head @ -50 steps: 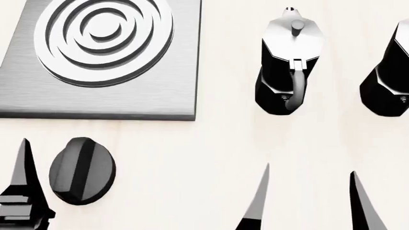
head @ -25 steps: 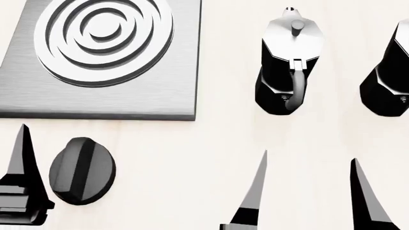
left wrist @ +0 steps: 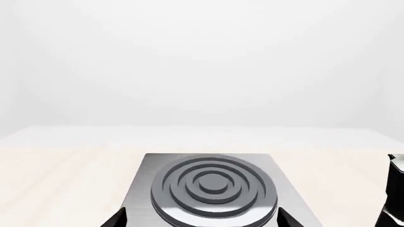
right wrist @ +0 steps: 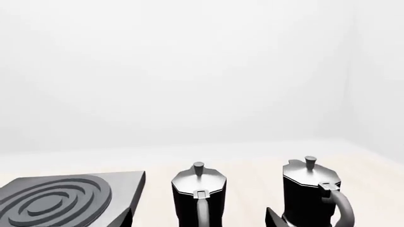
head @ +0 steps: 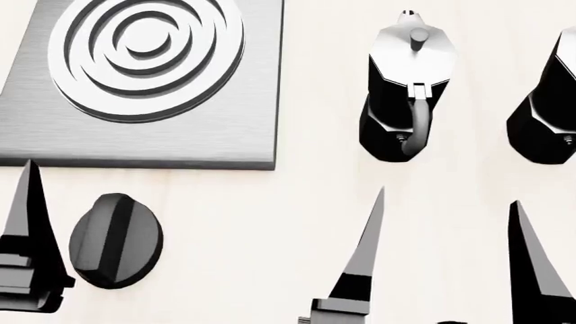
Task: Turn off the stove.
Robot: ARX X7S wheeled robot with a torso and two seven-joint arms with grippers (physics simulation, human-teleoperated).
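The stove is a square brushed-grey plate [head: 225, 128] with a round ringed burner [head: 144, 50], at the head view's upper left. Its black knob [head: 115, 241] with a raised bar lies on the table just in front of the plate. One finger [head: 32, 229] of my left gripper stands just left of the knob, apart from it; the other finger is out of that view. In the left wrist view the left gripper [left wrist: 200, 220] is open and empty, facing the plate [left wrist: 158, 163]. My right gripper [head: 447, 199] is open and empty in front of the moka pots.
Two black-and-silver moka pots [head: 405, 88] [head: 544, 108] stand right of the stove. In the right wrist view the nearer pot [right wrist: 198, 198] sits between the open fingers, the other pot [right wrist: 312, 194] beside it, with the stove plate [right wrist: 126, 184] at the side. The tabletop is pale wood.
Both grippers have moved forward towards the stove and pots, the right one further. The knob, the stove and the pots have not moved.
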